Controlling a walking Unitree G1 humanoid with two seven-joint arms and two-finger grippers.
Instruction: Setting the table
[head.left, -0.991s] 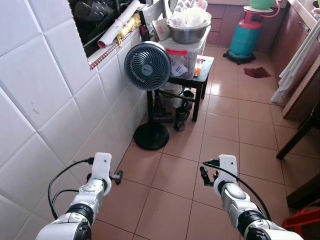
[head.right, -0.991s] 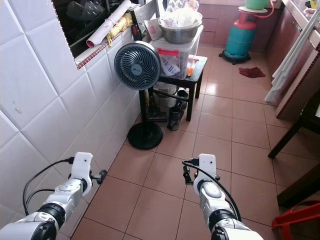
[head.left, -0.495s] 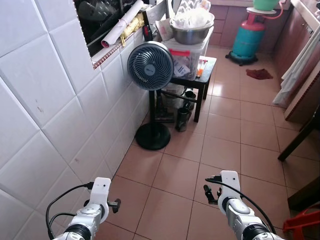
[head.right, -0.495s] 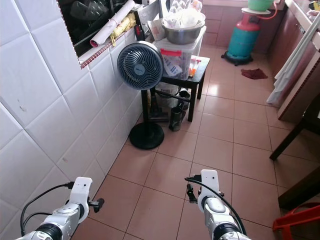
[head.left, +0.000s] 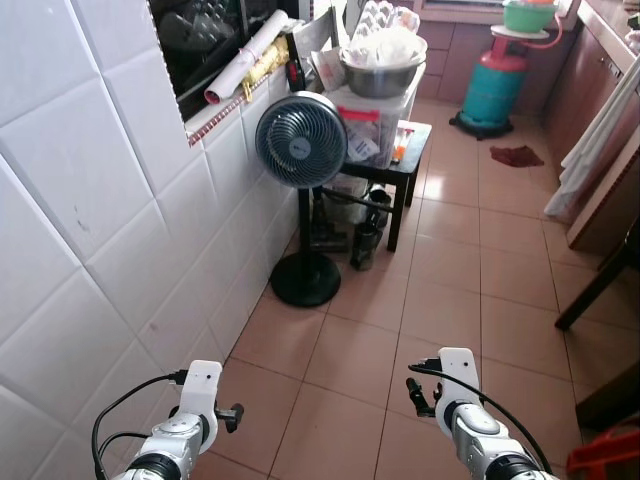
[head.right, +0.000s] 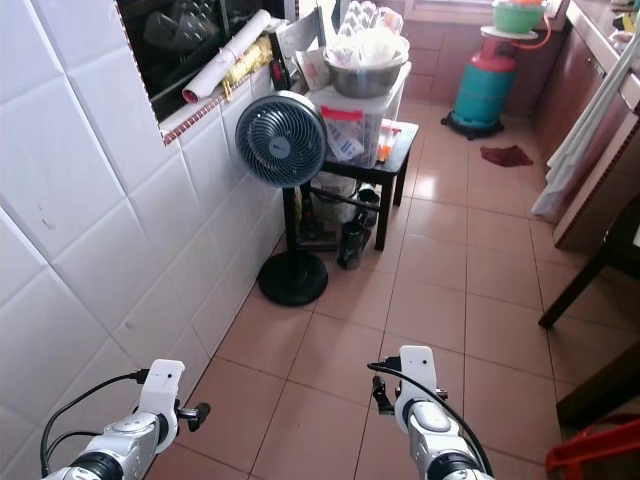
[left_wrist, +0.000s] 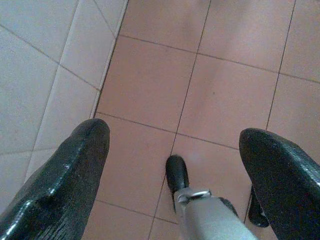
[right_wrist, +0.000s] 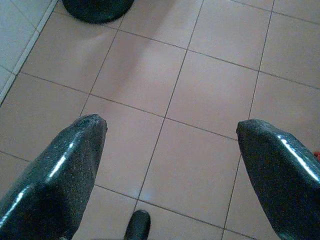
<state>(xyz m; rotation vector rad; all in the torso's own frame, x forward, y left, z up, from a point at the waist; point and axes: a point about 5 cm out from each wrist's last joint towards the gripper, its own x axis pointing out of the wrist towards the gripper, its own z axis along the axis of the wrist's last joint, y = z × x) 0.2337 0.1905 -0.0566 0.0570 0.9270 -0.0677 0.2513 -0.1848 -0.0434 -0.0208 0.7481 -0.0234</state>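
Note:
Both silver arms reach forward low over the terracotta floor tiles (head.left: 340, 350), the left arm (head.left: 188, 428) near the white tiled wall (head.left: 100, 250), the right arm (head.left: 468, 425) about mid-floor. In the left wrist view my left gripper (left_wrist: 175, 135) is open, with bare tile and the wall's foot between its fingers. In the right wrist view my right gripper (right_wrist: 170, 122) is open too, above bare tile. Neither holds anything. Further ahead a steel bowl (head.left: 380, 75) heaped with white things rests on a plastic box on a small black table (head.left: 412, 140).
A black pedestal fan (head.left: 300, 140) stands against the wall ahead, its round base (head.left: 305, 278) on the floor. A teal gas cylinder (head.left: 497, 85) and a red cloth (head.left: 517, 155) lie beyond. Dark furniture legs (head.left: 598, 290) and cabinets (head.left: 605, 195) line the right side.
The whole picture has shifted as the camera moved, and the fan and small table sit slightly lower in it. Both arms now show lower in the picture than a second ago.

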